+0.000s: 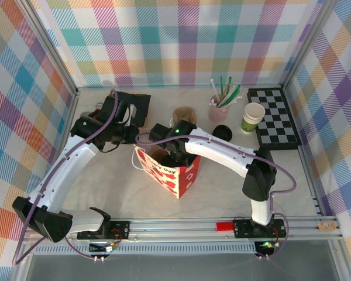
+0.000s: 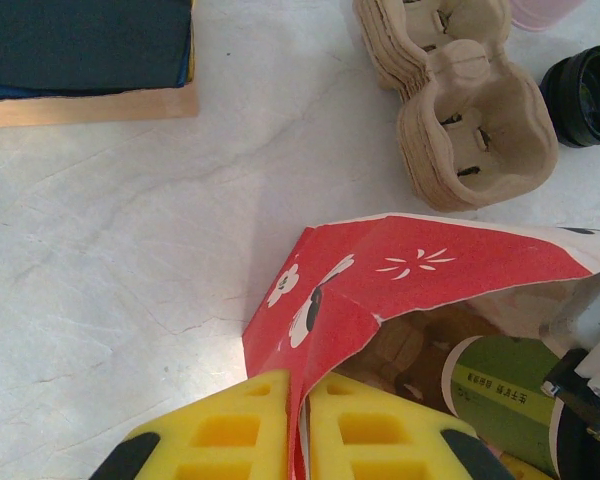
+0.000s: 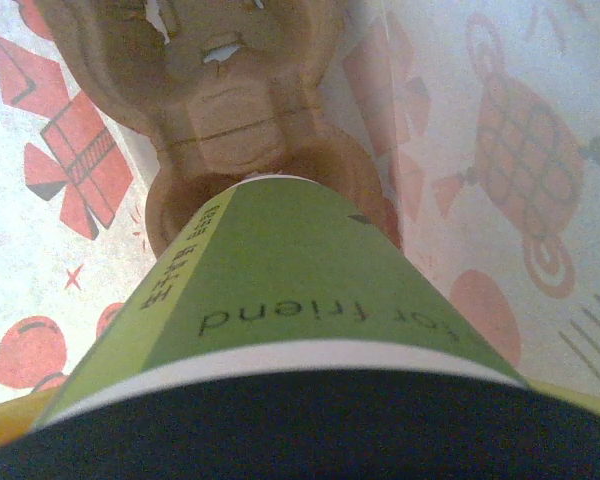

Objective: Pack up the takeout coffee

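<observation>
- red-and-white patterned paper gift bag [image 1: 178, 178] stands open mid-table;
- brown moulded-pulp cup carrier [image 3: 230, 110] lies on the bag's bottom;
- takeout coffee [image 3: 280, 290], a green-banded paper cup with a black lid, is inside the bag, base at the carrier's well;
- right gripper [image 1: 174, 153] reaches into the bag, fingers wide, clasping the cup;
- left gripper [image 2: 298, 400] pinches the bag's rim, fingers closed.

My left arm [image 1: 61, 175] stretches forward, and my left hand [image 2: 300, 388] pinches the bag [image 2: 400, 265] rim between nearly closed fingers. My right arm [image 1: 222, 149] bends across leftward, wrist tipped down, right hand [image 1: 172, 153] clasping the takeout coffee [image 3: 280, 270], fingers wide.
</observation>
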